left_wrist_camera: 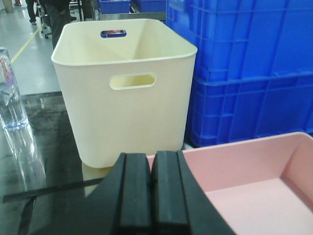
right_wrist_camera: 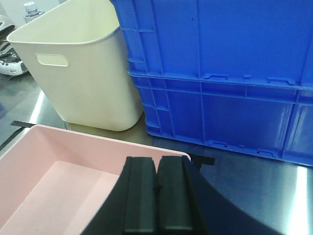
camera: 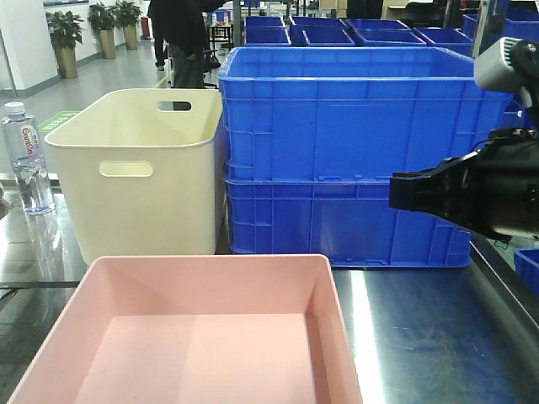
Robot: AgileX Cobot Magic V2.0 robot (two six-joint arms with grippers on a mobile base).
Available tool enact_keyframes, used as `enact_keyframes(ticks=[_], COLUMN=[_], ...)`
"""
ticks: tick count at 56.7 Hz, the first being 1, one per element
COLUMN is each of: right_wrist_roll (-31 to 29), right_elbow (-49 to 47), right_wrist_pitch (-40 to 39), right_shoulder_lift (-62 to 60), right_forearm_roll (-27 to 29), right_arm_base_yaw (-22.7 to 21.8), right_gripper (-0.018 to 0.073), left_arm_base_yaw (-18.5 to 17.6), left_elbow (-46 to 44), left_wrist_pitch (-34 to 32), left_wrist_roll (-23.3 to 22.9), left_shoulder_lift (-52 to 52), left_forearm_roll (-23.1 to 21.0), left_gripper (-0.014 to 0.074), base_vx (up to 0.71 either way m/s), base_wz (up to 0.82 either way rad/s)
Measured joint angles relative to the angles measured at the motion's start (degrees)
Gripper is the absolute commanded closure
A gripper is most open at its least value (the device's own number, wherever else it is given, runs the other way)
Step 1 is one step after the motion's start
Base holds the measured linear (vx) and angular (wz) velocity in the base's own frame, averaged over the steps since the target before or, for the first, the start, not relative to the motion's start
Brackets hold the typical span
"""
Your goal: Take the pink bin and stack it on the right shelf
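Note:
The pink bin (camera: 202, 337) sits empty at the near edge, on the dark grey metal table top (camera: 421, 337). In the left wrist view my left gripper (left_wrist_camera: 150, 159) is shut, its fingers pressed together with nothing showing between them, just in front of the bin's (left_wrist_camera: 254, 191) far-left corner. It is out of the front view. My right gripper (camera: 396, 192) hovers at the right, apart from the bin. In the right wrist view it (right_wrist_camera: 157, 164) is shut and empty, in front of the far-right corner of the bin (right_wrist_camera: 58, 186).
A taller cream tub (camera: 143, 185) with handle slots stands behind the bin on the left. Two stacked blue crates (camera: 354, 151) stand behind on the right. A water bottle (camera: 25, 160) stands at the far left. A person (camera: 181, 34) stands in the background.

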Motion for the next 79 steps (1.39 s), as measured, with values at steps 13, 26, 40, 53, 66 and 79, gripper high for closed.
enact_keyframes(ticks=[13, 26, 40, 53, 66, 79], right_wrist_roll=[0.00, 0.00, 0.00, 0.00, 0.00, 0.00], right_elbow=[0.00, 0.00, 0.00, 0.00, 0.00, 0.05], right_wrist_pitch=[0.00, 0.00, 0.05, 0.10, 0.10, 0.10], right_shoulder_lift=[0.00, 0.00, 0.00, 0.00, 0.00, 0.09], right_forearm_roll=[-0.13, -0.13, -0.18, -0.18, -0.18, -0.18], right_arm_base_yaw=[0.00, 0.00, 0.00, 0.00, 0.00, 0.00], right_gripper=[0.0572, 0.0572, 0.0572, 0.0572, 0.0572, 0.0572], left_arm_base_yaw=[0.00, 0.00, 3.56, 8.66, 12.02, 12.68], left_elbow=[1.26, 1.35, 13.10, 36.84, 50.48, 50.46], left_wrist_pitch=[3.61, 4.08, -2.14, -15.02, -16.99, -8.16], left_wrist_roll=[0.00, 0.00, 0.00, -0.68, -1.11, -1.11], left_shoulder_lift=[-0.35, -0.42, -12.04, -28.31, -45.06, -46.71], left_forearm_roll=[0.00, 0.16, 0.50, 0.06, 0.06, 0.06], left_gripper=[0.0606, 0.0604, 0.0604, 0.0604, 0.0604, 0.0604], base_vx=[0.00, 0.00, 0.00, 0.00, 0.00, 0.00], base_wz=[0.00, 0.00, 0.00, 0.00, 0.00, 0.00])
